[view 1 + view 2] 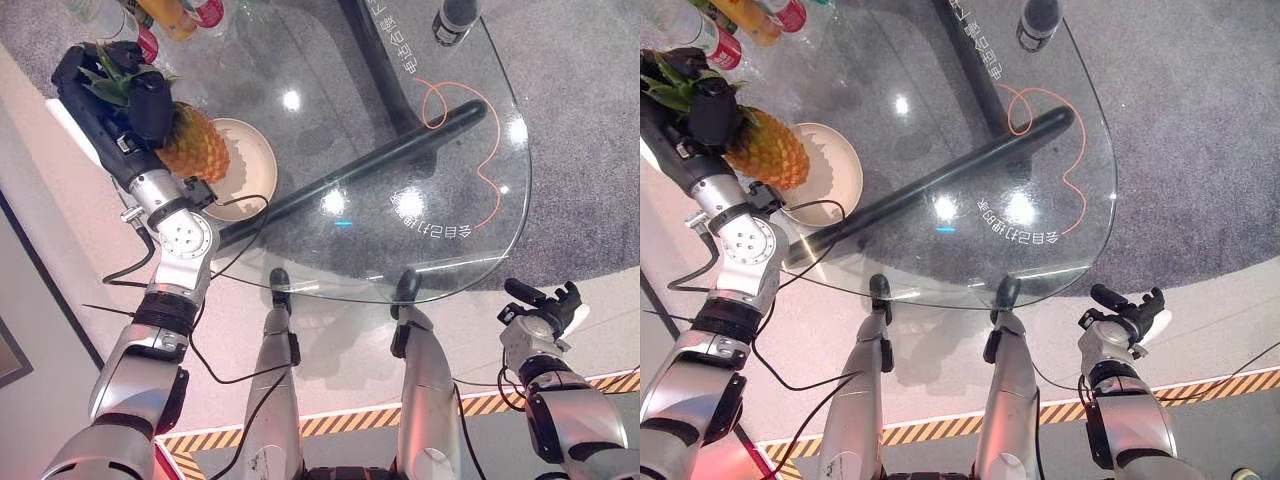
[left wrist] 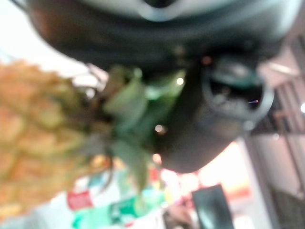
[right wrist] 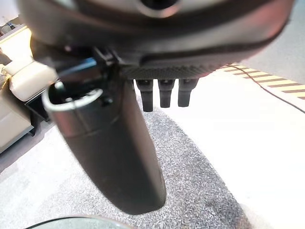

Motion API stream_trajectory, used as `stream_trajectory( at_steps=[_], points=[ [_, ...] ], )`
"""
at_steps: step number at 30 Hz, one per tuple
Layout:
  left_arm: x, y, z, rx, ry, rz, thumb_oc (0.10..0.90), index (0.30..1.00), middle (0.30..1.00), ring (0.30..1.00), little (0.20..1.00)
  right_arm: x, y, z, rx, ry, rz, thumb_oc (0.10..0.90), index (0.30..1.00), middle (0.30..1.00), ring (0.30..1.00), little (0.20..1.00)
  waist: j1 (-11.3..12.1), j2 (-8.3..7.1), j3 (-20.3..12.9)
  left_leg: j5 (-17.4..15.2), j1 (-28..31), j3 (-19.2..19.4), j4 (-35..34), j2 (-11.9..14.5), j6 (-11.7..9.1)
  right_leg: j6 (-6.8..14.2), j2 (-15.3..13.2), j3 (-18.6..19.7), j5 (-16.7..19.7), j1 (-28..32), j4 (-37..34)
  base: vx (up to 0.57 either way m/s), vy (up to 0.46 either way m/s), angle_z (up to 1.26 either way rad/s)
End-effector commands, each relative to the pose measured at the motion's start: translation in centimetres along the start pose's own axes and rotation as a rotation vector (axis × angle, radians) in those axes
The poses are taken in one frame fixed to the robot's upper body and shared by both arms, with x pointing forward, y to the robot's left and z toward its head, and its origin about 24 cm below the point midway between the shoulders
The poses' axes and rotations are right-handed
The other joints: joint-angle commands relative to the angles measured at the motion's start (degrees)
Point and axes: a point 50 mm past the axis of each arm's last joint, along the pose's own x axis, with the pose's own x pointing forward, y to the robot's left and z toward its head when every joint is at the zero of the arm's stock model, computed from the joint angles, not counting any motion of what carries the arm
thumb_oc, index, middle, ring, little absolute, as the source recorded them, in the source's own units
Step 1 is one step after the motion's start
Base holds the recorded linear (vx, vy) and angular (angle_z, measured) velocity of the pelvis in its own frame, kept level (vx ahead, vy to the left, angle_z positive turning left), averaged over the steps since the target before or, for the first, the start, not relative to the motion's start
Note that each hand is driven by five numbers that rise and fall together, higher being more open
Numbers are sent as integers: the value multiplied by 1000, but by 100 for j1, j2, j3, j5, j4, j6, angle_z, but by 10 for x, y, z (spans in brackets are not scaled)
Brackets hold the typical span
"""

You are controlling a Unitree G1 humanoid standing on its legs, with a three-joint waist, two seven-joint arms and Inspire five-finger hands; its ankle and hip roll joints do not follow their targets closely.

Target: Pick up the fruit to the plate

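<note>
My left hand is shut on a pineapple, its fingers curled round the green leafy crown. The orange fruit hangs tilted over the far-left part of the cream plate on the glass table; I cannot tell whether it touches the plate. In the right eye view the same pineapple hangs over the plate. My right hand hangs idle below the table's front edge at the lower right, with its fingers straight and nothing in them.
Bottles and cans stand at the table's far left corner. A dark cylinder stands at the far edge. A black bar of the table frame runs under the glass. Yellow-black striped tape crosses the floor.
</note>
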Motion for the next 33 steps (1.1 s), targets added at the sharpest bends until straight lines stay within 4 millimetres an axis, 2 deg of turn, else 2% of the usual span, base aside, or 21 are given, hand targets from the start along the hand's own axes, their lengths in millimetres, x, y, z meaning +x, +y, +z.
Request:
stream_trajectory(
  at_steps=[1, 33],
  points=[
    [45, -10, 60, -132, -284, 2, 100, 300, 300, 300, 200, 11, -24, 10, -17, -52, -72, 800, 900, 900, 900, 900, 38, -124, -161, -216, -259, -55, 346, 23, 282, 87, 59, 177, 420, 212, -252, -1, 25, -4],
    [59, -18, 60, -70, -287, -2, 100, 300, 300, 300, 200, 7, -9, 16, -37, -77, -22, 800, 900, 900, 900, 900, -101, -269, -161, -279, -321, 5, 344, 14, 294, 97, 166, 200, 468, 122, -348, -1, 0, 0]
  ],
)
